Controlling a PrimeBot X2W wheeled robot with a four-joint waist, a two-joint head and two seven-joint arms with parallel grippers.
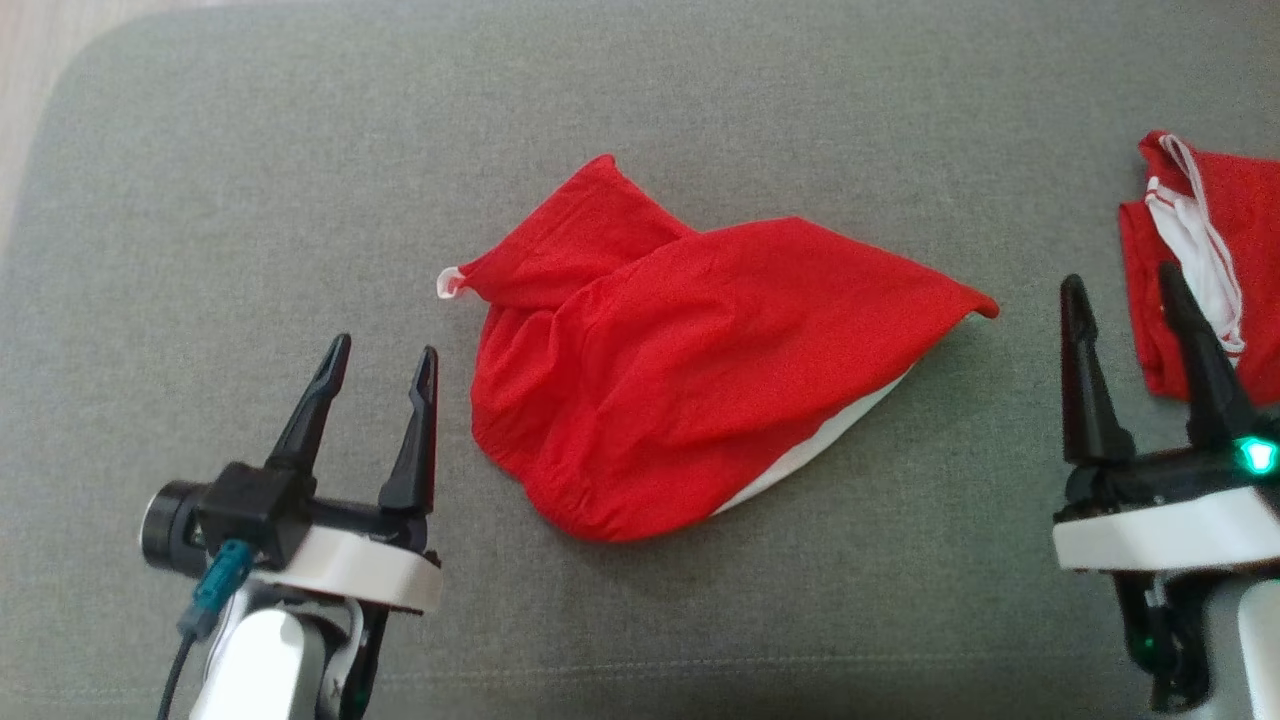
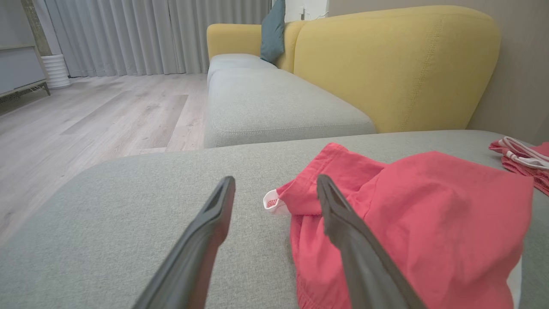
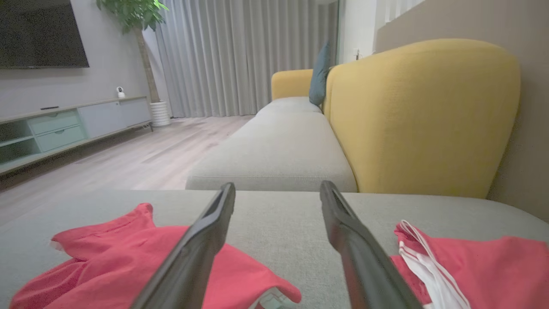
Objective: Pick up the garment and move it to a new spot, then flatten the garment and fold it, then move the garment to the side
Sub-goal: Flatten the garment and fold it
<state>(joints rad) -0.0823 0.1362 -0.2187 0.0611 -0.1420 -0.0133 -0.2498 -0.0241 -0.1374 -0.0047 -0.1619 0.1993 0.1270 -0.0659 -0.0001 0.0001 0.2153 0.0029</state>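
A red garment [image 1: 690, 370] with white lining lies rumpled in the middle of the grey cushion [image 1: 300, 150]; it also shows in the left wrist view [image 2: 411, 223] and the right wrist view [image 3: 111, 262]. My left gripper [image 1: 385, 360] stands open just left of it, with nothing between its fingers [image 2: 274, 189]. My right gripper [image 1: 1120, 290] is open too, empty, in the gap between this garment and a second red one; its left finger points over bare cushion, its right finger over the edge of the second garment.
A second red garment [image 1: 1210, 270] with white trim lies at the right edge, seen also in the right wrist view [image 3: 467, 266]. A yellow sofa back [image 3: 420, 116] rises beyond the cushion. Wooden floor [image 2: 94, 111] lies past the cushion's far left edge.
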